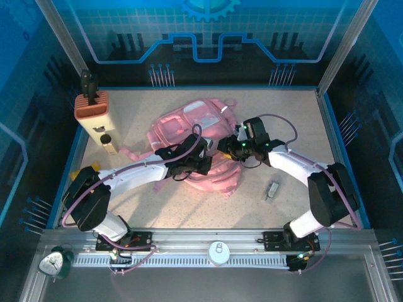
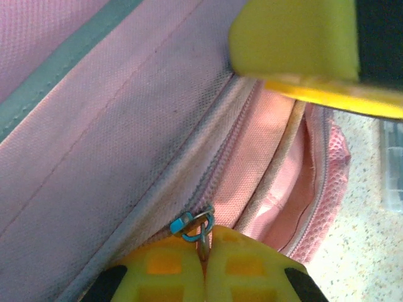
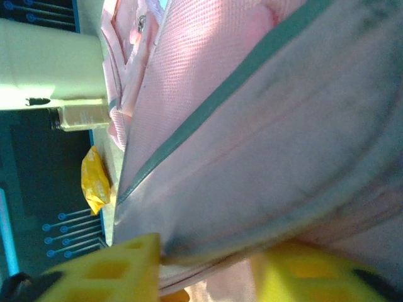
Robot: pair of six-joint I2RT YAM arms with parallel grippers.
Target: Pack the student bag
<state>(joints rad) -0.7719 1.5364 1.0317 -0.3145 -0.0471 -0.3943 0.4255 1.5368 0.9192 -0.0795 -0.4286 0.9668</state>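
Position: the student bag (image 1: 189,123) lies flat in the middle of the table (image 1: 296,119), with both arms converging on its near right edge.

Left claw (image 2: 204,267): fully closed, fingers pressed together on the zipper pull (image 2: 200,221), whose ring and blue tag show just above the fingertips.

Right claw (image 3: 208,277): jaws part-way apart and astride a fold of the bag's fabric. Whether they actually clamp it cannot be told.

Governing relation: the zipper track runs from the left claw up and to the right, towards a finger of the right claw farther along the same seam. The left arm is the one at the pull. Judgement: any draw must follow that seam line while the right claw steadies the fabric.

Pose: the left forearm reaches low, forward and right. The right arm is bent at the elbow and reaches in leftward.
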